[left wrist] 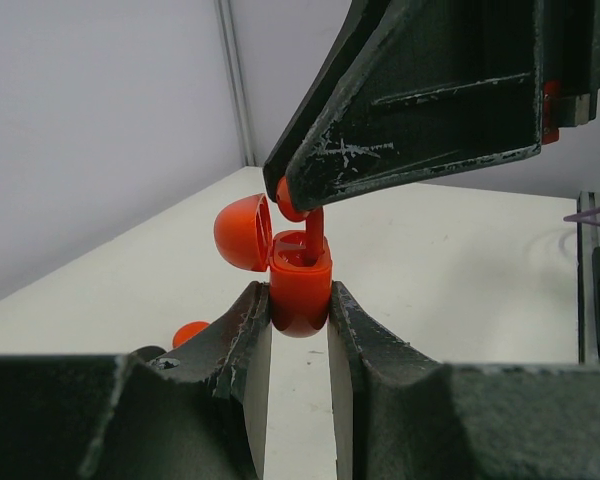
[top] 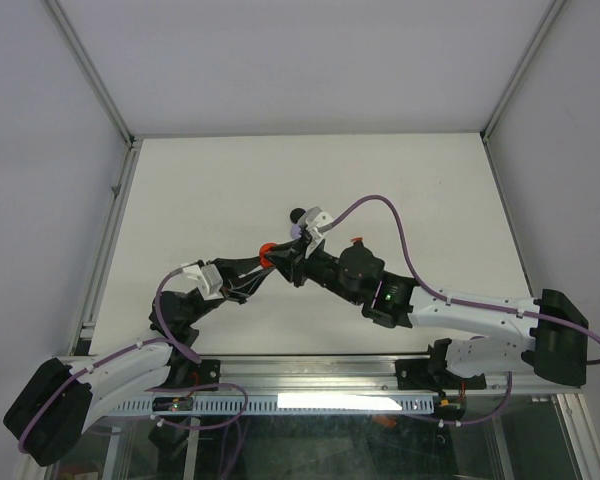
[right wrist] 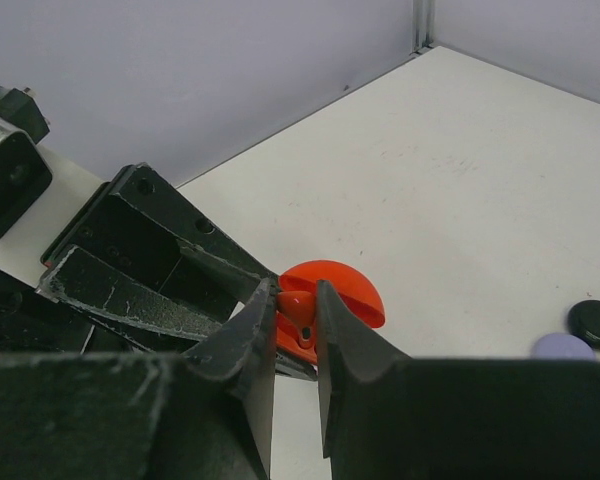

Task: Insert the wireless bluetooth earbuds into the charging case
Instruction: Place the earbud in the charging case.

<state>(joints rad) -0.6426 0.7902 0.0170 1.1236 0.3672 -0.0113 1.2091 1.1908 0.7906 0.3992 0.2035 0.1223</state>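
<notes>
My left gripper [left wrist: 300,300] is shut on the lower half of a red charging case [left wrist: 301,285], held upright above the table with its round lid [left wrist: 242,232] hinged open to the left. My right gripper [right wrist: 296,298] is shut on a red earbud [right wrist: 299,306] directly over the case. In the left wrist view the earbud [left wrist: 307,226] points its stem down into the case's opening. From above, both grippers meet at the case [top: 267,252] near the table's middle, the left gripper [top: 261,262] from the left and the right gripper [top: 283,257] from the right.
A black disc [right wrist: 594,322] and a lavender disc [right wrist: 563,347] lie on the white table to the right; from above they sit just behind the grippers, the black disc [top: 298,213] farthest. A small red piece [top: 357,240] lies by the right wrist. It lies beyond the left fingers.
</notes>
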